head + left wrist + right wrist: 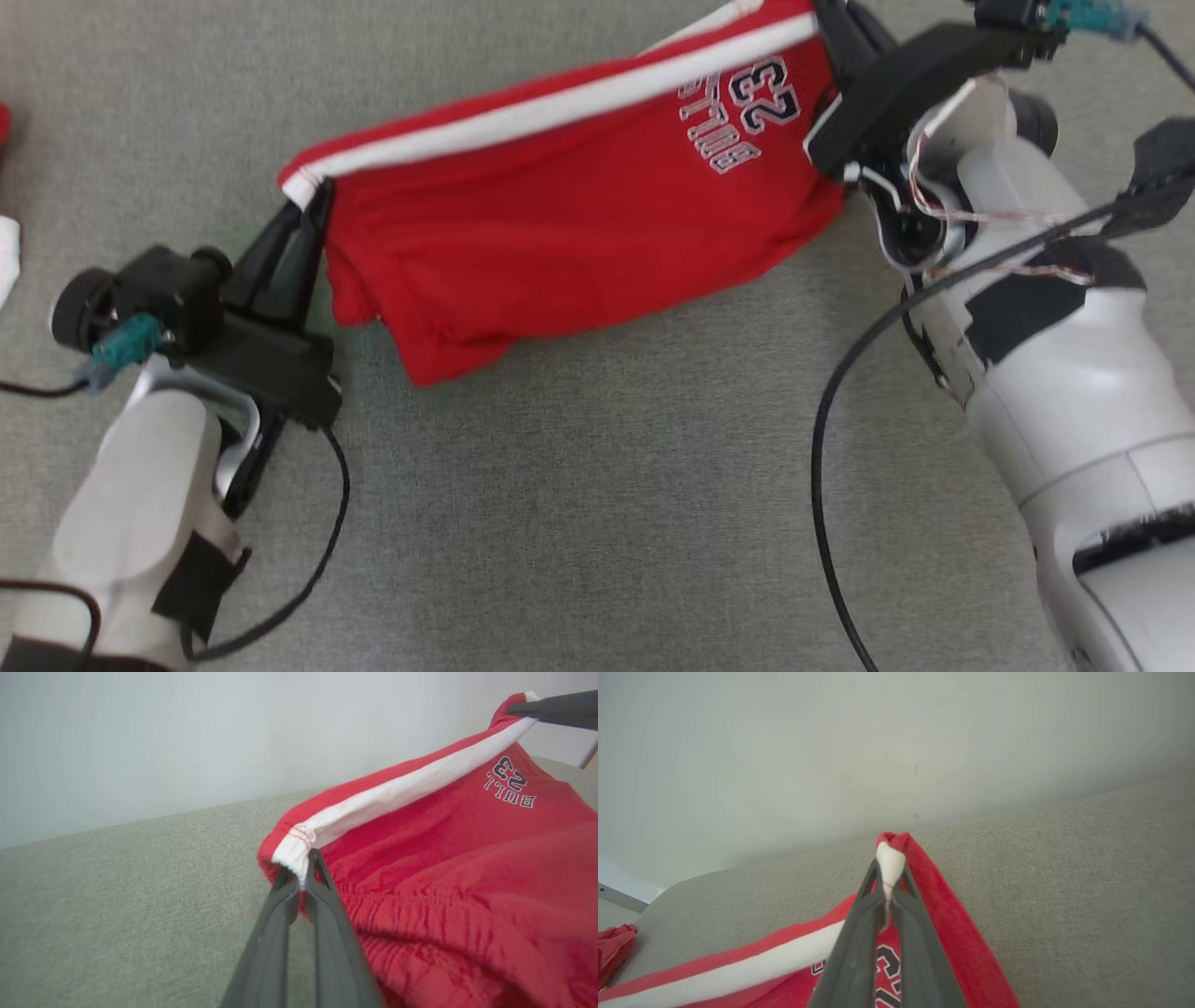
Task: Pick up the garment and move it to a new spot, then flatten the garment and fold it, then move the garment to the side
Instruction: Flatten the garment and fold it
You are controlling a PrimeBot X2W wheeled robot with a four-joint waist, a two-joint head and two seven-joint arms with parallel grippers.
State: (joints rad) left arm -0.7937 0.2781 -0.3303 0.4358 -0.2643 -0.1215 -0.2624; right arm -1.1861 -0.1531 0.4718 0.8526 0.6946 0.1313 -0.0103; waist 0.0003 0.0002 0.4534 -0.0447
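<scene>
One garment [560,215], red shorts with one white side stripe [560,107], hangs stretched across the upper middle of the head view above the grey fabric surface [597,485]. Its lower fold sags toward that surface.

There are two grippers, one at each end of the striped edge. The left gripper [313,210], at centre left, has its jaws clenched on the gathered white corner; its wrist view shows the pinch [301,868]. The right gripper [831,23], at the top right, has its jaws clamped on the opposite corner, where a white tuft bulges between the tips [889,877].

The print [509,784] near the right end shows the number 23 over letters reading "BULL"; it is sideways in the head view.

One more red cloth [614,947] lies at the lower left of the right wrist view.
</scene>
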